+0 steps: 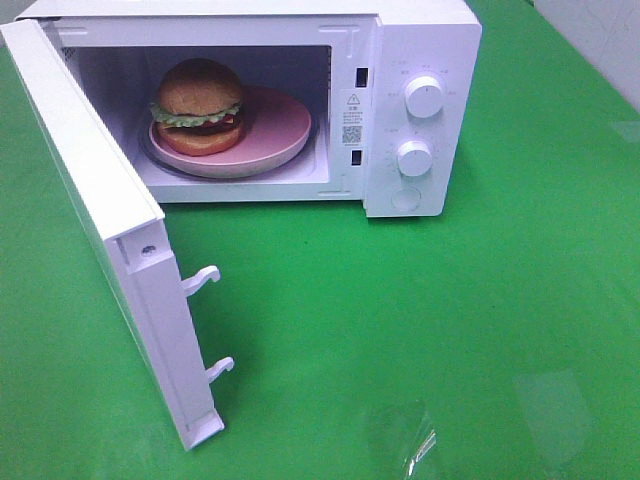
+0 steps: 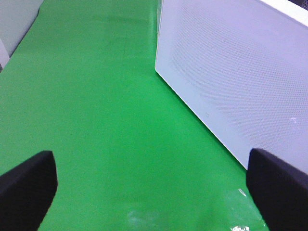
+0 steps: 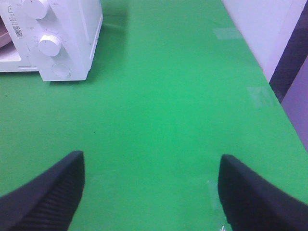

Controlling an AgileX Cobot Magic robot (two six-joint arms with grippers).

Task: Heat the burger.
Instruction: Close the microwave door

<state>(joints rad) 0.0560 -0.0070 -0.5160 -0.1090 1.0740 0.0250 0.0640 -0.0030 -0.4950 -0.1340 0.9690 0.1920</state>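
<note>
jaws wide and empty on both left gripper point(image 2: 151, 192) and right gripper point(image 3: 154, 192), each low over the green cloth point(image 1: 450, 330) outside the microwave point(image 1: 420, 60). burger point(image 1: 198, 100) sits on the pink plate point(image 1: 280, 135) inside the microwave, door point(image 1: 90, 200) swung open. judged light, soft, layers liable to slide; take hold at the plate rim, not the bun.

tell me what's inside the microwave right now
The burger sits on a pink plate inside the microwave, whose door stands open. The burger covers part of the plate, so whatever lies directly under it cannot be seen.
</note>
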